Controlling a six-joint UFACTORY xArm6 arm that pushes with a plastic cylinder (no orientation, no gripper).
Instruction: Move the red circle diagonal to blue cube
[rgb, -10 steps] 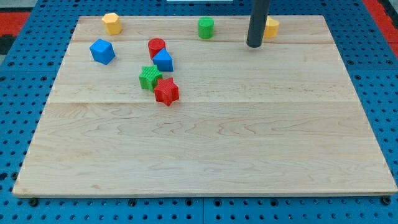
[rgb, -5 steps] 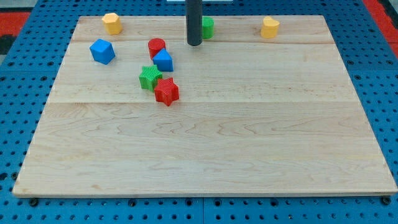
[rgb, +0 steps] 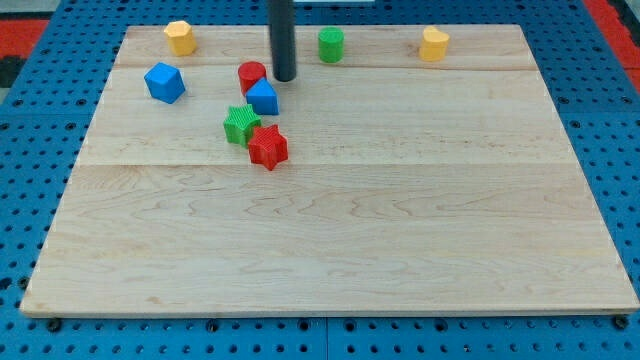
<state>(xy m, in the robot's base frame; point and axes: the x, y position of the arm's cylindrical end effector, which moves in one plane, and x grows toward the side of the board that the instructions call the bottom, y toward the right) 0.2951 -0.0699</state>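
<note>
The red circle (rgb: 251, 74) stands on the wooden board (rgb: 400, 220) at the upper left, touching a second blue block (rgb: 263, 98) just below it. The blue cube (rgb: 164, 82) sits apart, to the left of the red circle. My tip (rgb: 285, 78) is just right of the red circle, very close to it, and just behind and to the right of the second blue block.
A green star (rgb: 240, 124) and a red star (rgb: 267, 147) sit together below the second blue block. A yellow block (rgb: 180, 37) is at the top left, a green cylinder (rgb: 331, 44) at top middle, a yellow block (rgb: 434, 43) at top right.
My tip has slid left along the top of the board, from beside the right yellow block, past the green cylinder, to just right of the red circle. No block has moved.
</note>
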